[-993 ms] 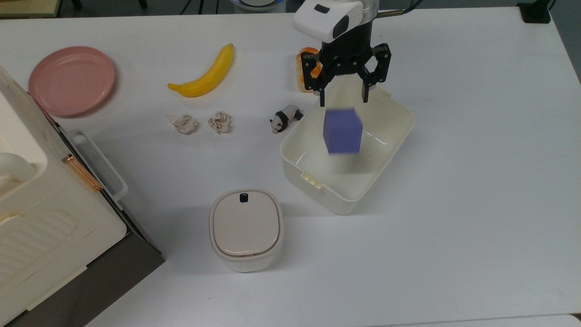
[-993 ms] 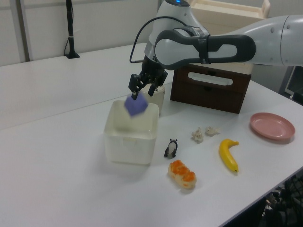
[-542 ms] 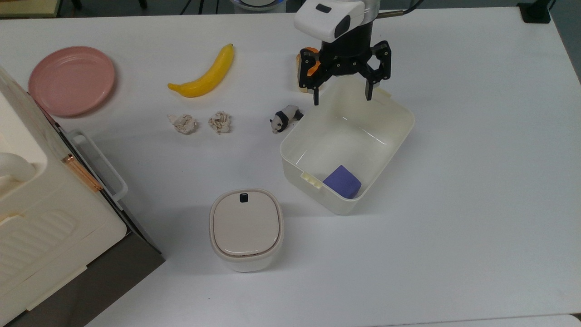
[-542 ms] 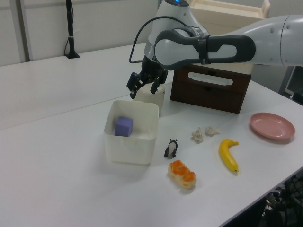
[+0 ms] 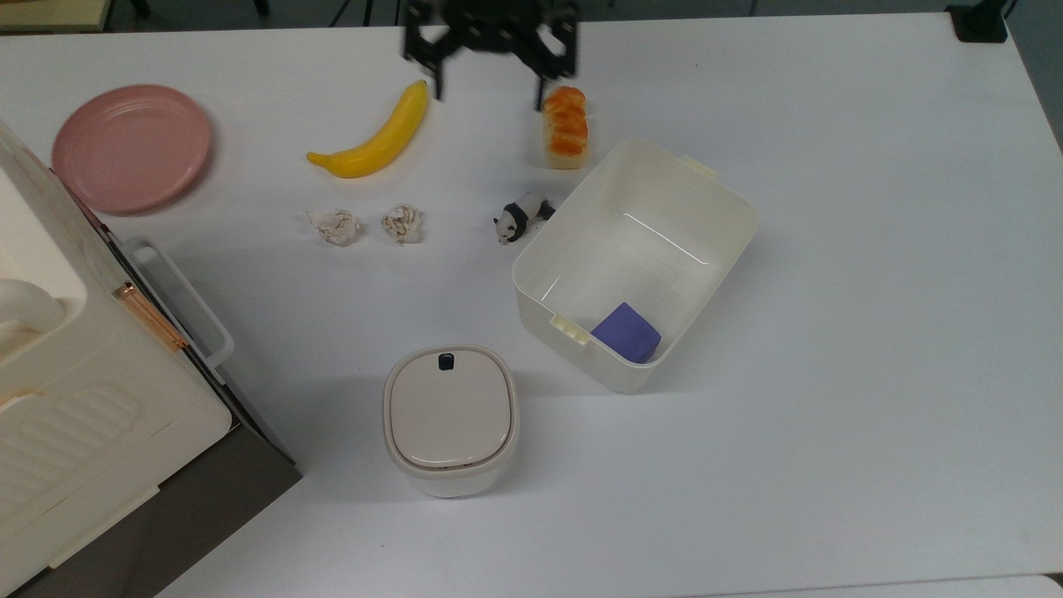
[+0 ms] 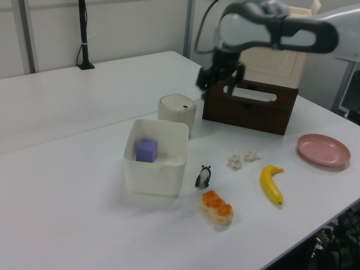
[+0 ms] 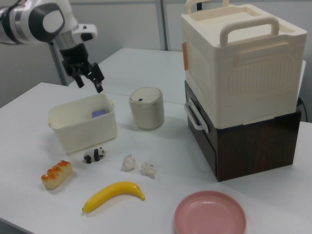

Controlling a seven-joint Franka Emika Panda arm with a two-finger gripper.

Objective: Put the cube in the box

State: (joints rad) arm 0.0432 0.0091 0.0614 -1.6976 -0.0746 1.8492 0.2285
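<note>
The white table (image 5: 872,374) carries everything, and the biggest thing on it is the cream appliance (image 7: 241,63) with a copper handle, stacked on a dark brown cabinet (image 7: 243,146) at the top view's left edge, well apart from the work. Next in size is the box (image 5: 727,195), a cream tub set at an angle to the table edges, its long axis running from the top view's upper right to lower left; its tall walls suit it to catching a dropped block. The lidded bin (image 5: 450,418) with a black button stands just beside the box's near corner in the top view. The gripper (image 5: 490,79) hangs high over the table's far edge in the top view, away from the box, its fingers spread wide and holding nothing. A pink plate (image 5: 131,147), a banana (image 5: 378,137) and a bread loaf toy (image 5: 565,126) lie apart from the box, with a panda figure (image 5: 519,218) just beside its wall and two crumpled paper balls (image 5: 369,224) farther off. The cube (image 5: 624,330) rests on the box floor, tucked into the farther corner of the end nearest the bin, turned square to the walls; being a cube it has no long axis. I judge the task done.
</note>
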